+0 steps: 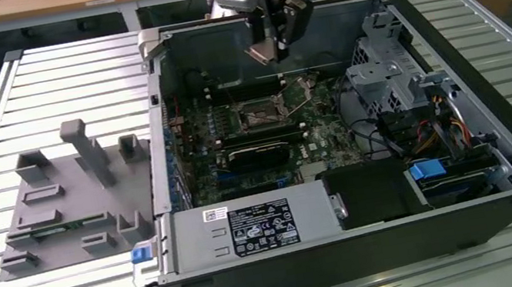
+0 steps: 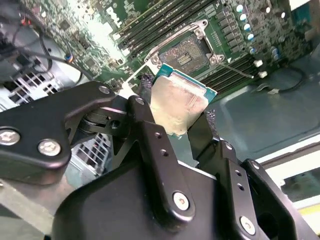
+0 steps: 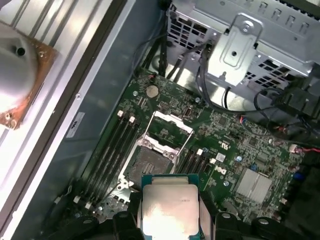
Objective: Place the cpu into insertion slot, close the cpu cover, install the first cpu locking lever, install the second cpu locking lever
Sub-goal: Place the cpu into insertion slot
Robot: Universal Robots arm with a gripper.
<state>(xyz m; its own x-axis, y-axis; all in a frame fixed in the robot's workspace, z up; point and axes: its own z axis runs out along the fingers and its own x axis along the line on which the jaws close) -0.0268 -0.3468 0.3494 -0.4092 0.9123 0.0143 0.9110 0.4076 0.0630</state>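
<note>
Gripper (image 2: 175, 109) holds the cpu (image 3: 170, 207) — one edge hidden between jaws.

Second wrist view. The black gripper (image 2: 173, 107) grips the cpu (image 2: 179, 102) between its jaws, one on each side edge. The chip is tilted, its pale silver-grey top toward the camera. Beyond it lies the insertion slot (image 2: 186, 52), dark-centred and uncovered, bordered by a silvery metal frame (image 2: 202, 26) on the green circuit board (image 2: 95, 22). Long memory slots (image 2: 150, 25) run alongside.
</note>
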